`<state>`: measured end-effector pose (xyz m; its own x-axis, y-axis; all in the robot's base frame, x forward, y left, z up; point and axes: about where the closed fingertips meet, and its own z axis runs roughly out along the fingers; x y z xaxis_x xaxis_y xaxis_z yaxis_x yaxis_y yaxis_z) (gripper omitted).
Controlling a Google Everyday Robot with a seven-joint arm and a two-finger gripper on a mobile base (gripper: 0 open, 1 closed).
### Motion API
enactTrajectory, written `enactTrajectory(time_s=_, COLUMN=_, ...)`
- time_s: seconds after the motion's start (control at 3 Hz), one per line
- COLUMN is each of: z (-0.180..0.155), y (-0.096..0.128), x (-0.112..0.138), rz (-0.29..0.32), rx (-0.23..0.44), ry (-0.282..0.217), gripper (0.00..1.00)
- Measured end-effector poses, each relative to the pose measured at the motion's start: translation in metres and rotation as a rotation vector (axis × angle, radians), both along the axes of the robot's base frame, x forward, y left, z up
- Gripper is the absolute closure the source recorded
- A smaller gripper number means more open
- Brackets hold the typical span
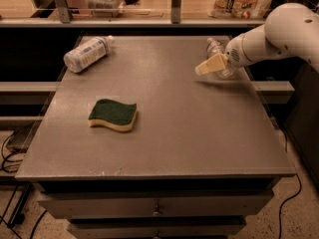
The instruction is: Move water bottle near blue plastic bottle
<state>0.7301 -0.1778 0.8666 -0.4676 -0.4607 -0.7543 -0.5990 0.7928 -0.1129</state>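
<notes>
The gripper (210,65) hangs right at the water bottle (214,46); I cannot tell whether it has hold. The bottle looks light, crushable and slippery, so the ribbed middle seems the best place to grip.

Count on the one worktop (199,133): two bottles, one sponge, one claw.
Two bottles in play: one water bottle (214,47) at the far right, one blue plastic bottle (87,54) on its side at the far left. There's a single green-and-yellow sponge (113,114) front left, and one claw (209,65), right up against that water bottle.
</notes>
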Motion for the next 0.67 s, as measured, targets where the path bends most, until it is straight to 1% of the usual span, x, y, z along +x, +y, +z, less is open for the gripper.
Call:
enactTrajectory(time_s=0.33, z=-0.0117, y=-0.0113, x=0.0219, rz=-0.043, rx=0.017, ry=0.002, gripper=0.49)
enactTrajectory(time_s=0.67, z=-0.0085, y=-0.0075, x=0.0289, rz=-0.029, rx=0.01, ry=-0.013, gripper=0.72)
